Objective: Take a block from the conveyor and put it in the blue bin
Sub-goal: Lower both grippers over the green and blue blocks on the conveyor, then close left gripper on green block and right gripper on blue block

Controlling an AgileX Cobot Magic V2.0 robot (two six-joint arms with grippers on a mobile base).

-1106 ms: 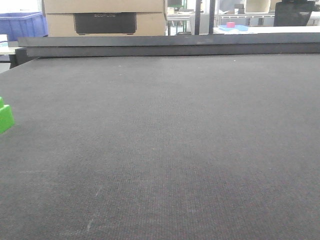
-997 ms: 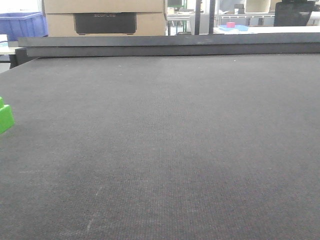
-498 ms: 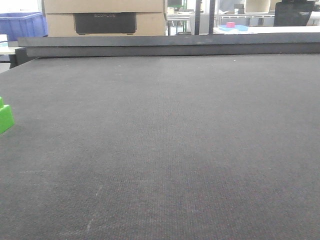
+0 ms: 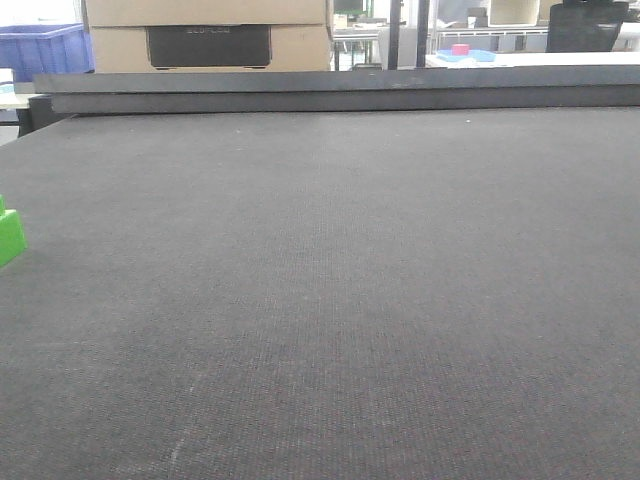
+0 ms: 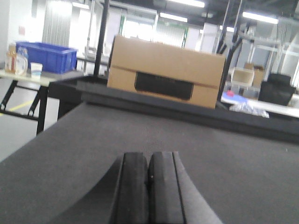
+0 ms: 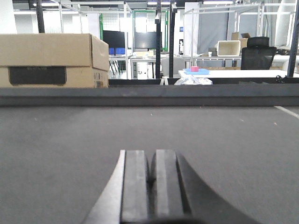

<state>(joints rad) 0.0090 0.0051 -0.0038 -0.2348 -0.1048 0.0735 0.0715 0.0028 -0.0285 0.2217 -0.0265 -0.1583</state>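
The bright green block (image 4: pixel 9 238) sits on the dark grey conveyor (image 4: pixel 330 280) at the far left edge of the front view, partly cut off by the frame. The blue bin (image 4: pixel 45 48) stands beyond the belt's far rail at the back left, and it also shows on a side table in the left wrist view as a blue bin (image 5: pixel 45 56). My left gripper (image 5: pixel 148 161) hovers low over the belt, shut and empty. My right gripper (image 6: pixel 150 158) is likewise shut with nothing held. Neither wrist view shows the block.
A dark rail (image 4: pixel 340 90) runs along the belt's far edge. Behind it stands a cardboard box (image 4: pixel 210 35). A white table with a small pink object (image 6: pixel 194 69) lies at the back right. Bottles and a cup (image 5: pixel 21 63) stand beside the bin.
The green block has slid slightly further left, toward the edge of the front view. Nothing else has moved.
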